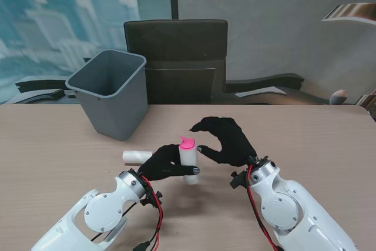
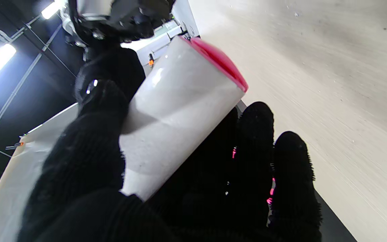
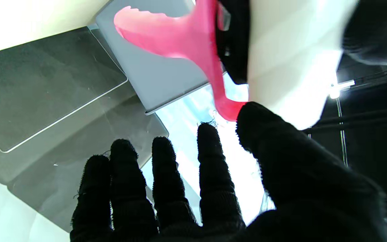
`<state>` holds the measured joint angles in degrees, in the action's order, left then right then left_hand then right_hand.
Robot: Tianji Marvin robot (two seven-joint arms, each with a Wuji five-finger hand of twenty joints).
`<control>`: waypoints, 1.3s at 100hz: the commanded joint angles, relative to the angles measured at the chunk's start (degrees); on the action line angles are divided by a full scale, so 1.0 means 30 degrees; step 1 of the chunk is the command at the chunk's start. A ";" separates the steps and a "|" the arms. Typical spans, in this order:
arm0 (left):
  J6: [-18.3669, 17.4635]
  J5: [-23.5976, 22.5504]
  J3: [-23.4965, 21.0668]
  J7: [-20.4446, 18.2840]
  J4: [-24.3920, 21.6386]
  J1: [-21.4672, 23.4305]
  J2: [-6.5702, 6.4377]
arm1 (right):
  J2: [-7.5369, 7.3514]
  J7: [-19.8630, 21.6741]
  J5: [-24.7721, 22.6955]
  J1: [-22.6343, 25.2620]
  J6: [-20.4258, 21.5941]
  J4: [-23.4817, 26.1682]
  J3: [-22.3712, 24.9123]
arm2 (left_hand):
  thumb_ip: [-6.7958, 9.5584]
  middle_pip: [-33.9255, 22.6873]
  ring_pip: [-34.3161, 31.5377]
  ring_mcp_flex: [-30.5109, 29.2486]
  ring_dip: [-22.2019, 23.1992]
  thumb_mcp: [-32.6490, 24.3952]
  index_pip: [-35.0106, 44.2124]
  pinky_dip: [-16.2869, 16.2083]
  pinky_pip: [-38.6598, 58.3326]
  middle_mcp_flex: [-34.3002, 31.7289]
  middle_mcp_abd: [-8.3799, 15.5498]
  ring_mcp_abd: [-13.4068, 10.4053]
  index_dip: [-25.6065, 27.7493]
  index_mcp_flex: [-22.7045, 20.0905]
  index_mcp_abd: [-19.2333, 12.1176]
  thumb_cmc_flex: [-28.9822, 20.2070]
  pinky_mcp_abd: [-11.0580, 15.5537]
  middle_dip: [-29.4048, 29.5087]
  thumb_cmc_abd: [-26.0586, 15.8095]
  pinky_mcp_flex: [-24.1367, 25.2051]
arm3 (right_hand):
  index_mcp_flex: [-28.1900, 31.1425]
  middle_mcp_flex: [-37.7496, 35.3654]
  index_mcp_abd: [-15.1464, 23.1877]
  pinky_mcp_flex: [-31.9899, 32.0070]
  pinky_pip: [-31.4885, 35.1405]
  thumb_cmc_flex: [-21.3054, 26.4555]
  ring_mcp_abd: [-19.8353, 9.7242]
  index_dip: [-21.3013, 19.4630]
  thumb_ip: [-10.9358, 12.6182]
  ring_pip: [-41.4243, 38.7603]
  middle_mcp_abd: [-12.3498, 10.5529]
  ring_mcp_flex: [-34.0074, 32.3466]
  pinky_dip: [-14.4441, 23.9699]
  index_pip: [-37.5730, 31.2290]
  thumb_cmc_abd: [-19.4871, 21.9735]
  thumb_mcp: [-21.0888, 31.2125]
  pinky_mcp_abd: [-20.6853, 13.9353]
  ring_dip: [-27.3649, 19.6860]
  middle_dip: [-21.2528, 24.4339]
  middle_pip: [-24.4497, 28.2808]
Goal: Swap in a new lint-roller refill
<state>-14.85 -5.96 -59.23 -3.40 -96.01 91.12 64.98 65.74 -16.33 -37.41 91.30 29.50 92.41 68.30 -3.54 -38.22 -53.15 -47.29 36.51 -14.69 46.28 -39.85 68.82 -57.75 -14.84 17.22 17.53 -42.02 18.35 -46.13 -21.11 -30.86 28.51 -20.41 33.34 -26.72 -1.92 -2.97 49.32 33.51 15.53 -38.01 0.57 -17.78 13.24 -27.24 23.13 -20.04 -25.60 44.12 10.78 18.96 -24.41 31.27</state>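
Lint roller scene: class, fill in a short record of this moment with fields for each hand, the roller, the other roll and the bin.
left hand: shut on the lint roller, fingers wrapped round its white roll
right hand: open, fingers spread, thumb tip close to the roller's pink end; contact cannot be told
lint roller: held off the table, pink end up
spare roll: white, lying on the table to the left of the left hand
bin: grey, upright, farther from me, on the left

A wooden table (image 1: 53, 145) carries a grey bin (image 1: 111, 92) and a white tube (image 1: 136, 156).
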 commanded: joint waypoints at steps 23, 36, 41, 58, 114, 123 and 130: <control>-0.1011 0.0569 0.0029 -0.0951 -0.0364 0.0257 -0.0250 | -0.0081 0.1175 0.1575 -0.0869 0.0823 -0.1036 -0.0153 | 0.0911 -0.1740 -0.0546 -0.0830 0.0230 -0.4238 0.2329 0.0267 0.0897 -0.1429 0.1732 -0.0475 0.0430 -0.1400 -0.3461 -0.3562 0.0298 -0.1091 -0.0927 -0.0072 | -0.1714 0.1429 0.1127 0.1096 -0.1958 -0.1300 -0.3466 0.0519 0.0731 0.1551 -0.0611 0.1220 -0.1303 0.0679 -0.0803 -0.0602 -0.1155 -0.0997 0.0789 -0.0952; -0.1235 0.1031 0.0154 -0.1388 -0.0385 0.0166 -0.0329 | -0.0099 0.2512 0.3634 -0.1063 0.1212 -0.1179 -0.0543 | 0.0894 -0.1724 -0.0501 -0.0878 0.0215 -0.4246 0.2315 0.0286 0.0905 -0.1473 0.1736 -0.0468 0.0440 -0.1423 -0.3469 -0.3551 0.0298 -0.1107 -0.0913 -0.0070 | -0.1928 0.1401 0.1545 0.1102 -0.2461 -0.1644 -0.3333 0.0590 0.0797 0.1765 -0.0606 0.1031 -0.1487 0.0646 -0.0770 -0.1107 -0.0664 -0.1112 0.1003 -0.1166; -0.1280 0.1161 0.0196 -0.1526 -0.0373 0.0118 -0.0353 | -0.0138 0.3005 0.4286 -0.1121 0.1390 -0.1220 -0.0725 | 0.0892 -0.1715 -0.0493 -0.0881 0.0214 -0.4253 0.2314 0.0290 0.0907 -0.1481 0.1751 -0.0469 0.0443 -0.1436 -0.3476 -0.3552 0.0298 -0.1109 -0.0909 -0.0070 | -0.1944 0.1139 0.1688 0.0911 -0.2710 -0.1703 -0.3202 0.0630 0.0953 0.1842 -0.0688 0.0775 -0.1466 0.0597 -0.0797 -0.1270 -0.0422 -0.1095 0.1129 -0.1358; -0.1293 0.1438 0.0221 -0.1754 -0.0415 0.0092 -0.0387 | -0.0293 0.4334 0.5956 -0.1241 0.1508 -0.1290 -0.1237 | 0.0870 -0.1692 -0.0475 -0.0888 0.0216 -0.4267 0.2291 0.0306 0.0914 -0.1510 0.1746 -0.0469 0.0445 -0.1443 -0.3512 -0.3539 0.0297 -0.1120 -0.0898 -0.0069 | -0.1528 -0.0165 0.1765 0.0148 -0.3088 -0.1475 -0.2891 0.0662 0.1419 0.1691 -0.0644 -0.0636 -0.1268 0.0321 -0.0906 -0.1376 -0.0135 -0.0947 0.1094 -0.1452; -0.1389 0.1693 0.0219 -0.2088 -0.0536 0.0066 -0.0461 | 0.0442 0.3308 0.8926 -0.1432 0.1419 -0.1708 -0.2690 | 0.0817 -0.1607 -0.0380 -0.0924 0.0248 -0.4304 0.2230 0.0358 0.0939 -0.1525 0.1783 -0.0505 0.0510 -0.1450 -0.3533 -0.3492 0.0296 -0.1201 -0.0903 -0.0064 | 0.2846 -0.9862 -0.0202 -0.2920 0.0798 -0.1502 -0.1600 0.0724 0.3725 -0.4273 0.0142 -1.2640 -0.2535 -0.1460 -0.0039 0.0726 -0.0723 0.0887 -0.0785 0.2601; -0.1360 0.1713 0.0234 -0.2084 -0.0552 0.0055 -0.0455 | 0.0558 0.3040 0.9276 -0.1282 0.1406 -0.1564 -0.2704 | 0.0815 -0.1600 -0.0372 -0.0925 0.0256 -0.4309 0.2227 0.0364 0.0941 -0.1525 0.1792 -0.0507 0.0517 -0.1445 -0.3531 -0.3508 0.0296 -0.1215 -0.0908 -0.0064 | 0.3326 -1.0867 -0.0429 -0.3705 0.1364 -0.1556 -0.1695 0.1428 0.2820 -0.5346 0.0157 -1.4060 -0.2803 -0.2300 -0.0720 0.2027 -0.0659 0.1081 -0.1039 0.3148; -0.1332 0.1751 0.0244 -0.2088 -0.0570 0.0055 -0.0451 | 0.0641 0.2841 0.9467 -0.1229 0.1406 -0.1514 -0.2748 | 0.0811 -0.1594 -0.0363 -0.0930 0.0264 -0.4304 0.2232 0.0369 0.0944 -0.1527 0.1787 -0.0513 0.0529 -0.1456 -0.3524 -0.3510 0.0296 -0.1228 -0.0911 -0.0064 | 0.3517 -1.1310 -0.0532 -0.3848 0.1419 -0.1604 -0.1753 0.2015 0.2127 -0.5489 0.0149 -1.4561 -0.2940 -0.3138 -0.1051 0.2704 -0.0792 0.1049 -0.1061 0.3249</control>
<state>-19.15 -0.77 -58.77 -8.56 -97.15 91.26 63.24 66.55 -8.05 -9.43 86.79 33.45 86.60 60.74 -3.61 -39.17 -53.15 -48.00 36.51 -14.73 49.25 -39.23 69.40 -59.25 -14.33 17.22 17.74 -43.14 17.46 -45.57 -21.13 -31.74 29.69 -20.81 42.77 -58.41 -3.39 -14.23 52.63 28.97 22.57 -33.28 8.64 -22.23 13.41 -62.30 15.15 -27.41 -30.03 50.46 10.05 19.12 -27.06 39.79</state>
